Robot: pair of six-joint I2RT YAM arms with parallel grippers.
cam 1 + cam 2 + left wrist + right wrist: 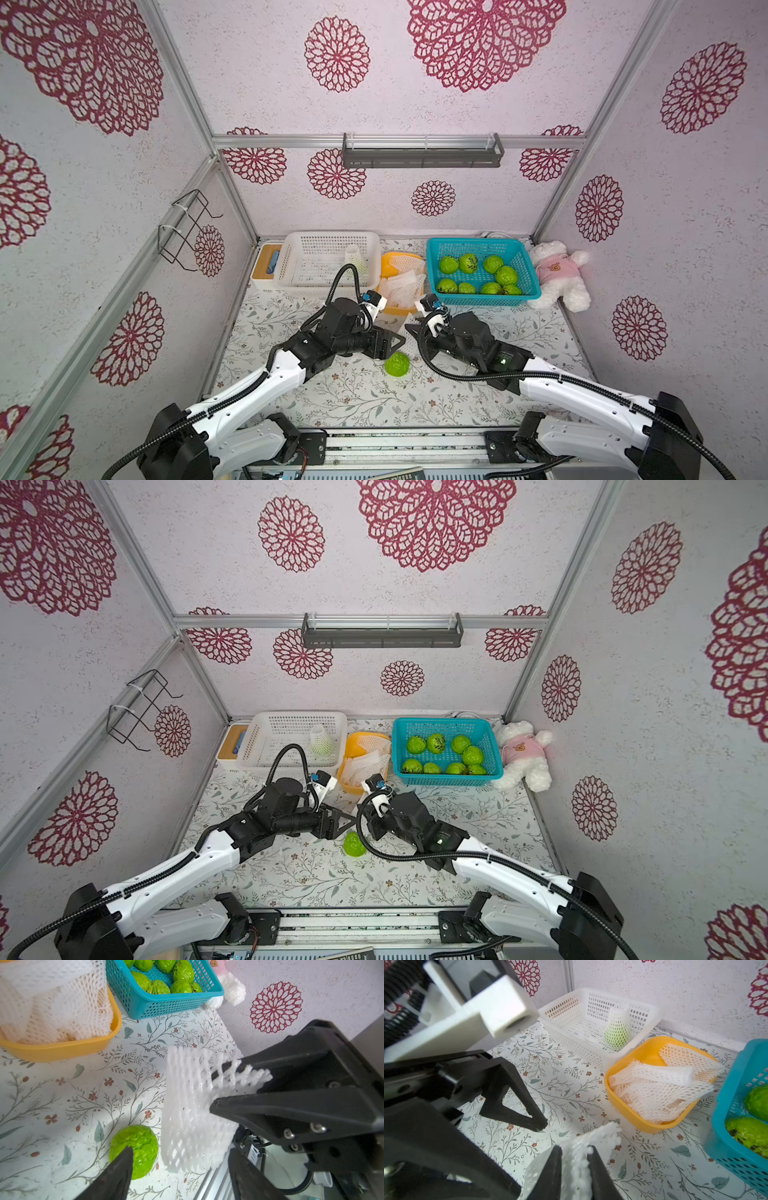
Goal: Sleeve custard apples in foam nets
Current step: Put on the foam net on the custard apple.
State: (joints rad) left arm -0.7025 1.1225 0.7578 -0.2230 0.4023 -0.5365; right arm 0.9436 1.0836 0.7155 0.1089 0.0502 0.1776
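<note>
**Net pinched, apple loose beside it**

Your right end effector is clamped on one edge of a foam net, held on edge just beside the loose custard apple on the counter. Your left end effector faces the net with its jaws apart. The yellow tub and blue basket sit close behind. Open counter runs from the apple to the near edge.

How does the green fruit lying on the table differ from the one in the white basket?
The table fruit is bare, bumpy skin fully showing; the basket fruit, in the white basket, wears a white foam net, green showing through the mesh. The table fruit lies loose on the flowered cloth; the basket fruit stands with its net's empty end pointing up. Both are bright green and roundish.
</note>
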